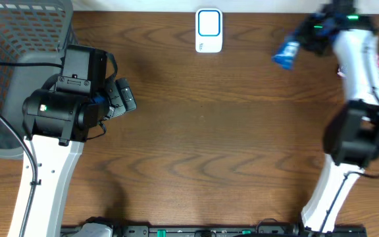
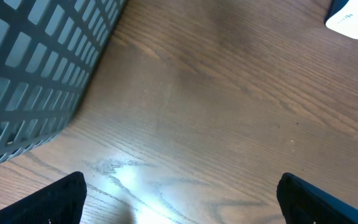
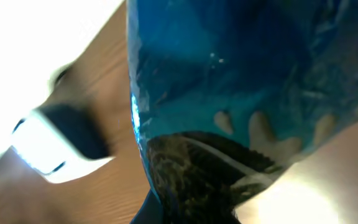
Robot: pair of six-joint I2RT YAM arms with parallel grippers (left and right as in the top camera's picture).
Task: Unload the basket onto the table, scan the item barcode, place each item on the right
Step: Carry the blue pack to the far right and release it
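My right gripper [image 1: 303, 38] clamps 1 glossy blue packet [image 1: 285, 54], dark print at 1 end, far right, right of white scanner [image 1: 208, 30], left gripper [image 2: 185, 208] spread wide, grey mesh basket [image 1: 18, 26] far left, inside partly hidden

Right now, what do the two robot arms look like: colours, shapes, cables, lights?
Both the left arm and right arm have white tubular links, black boxy joint housings and small green lights. Thin black cables run along the left one.
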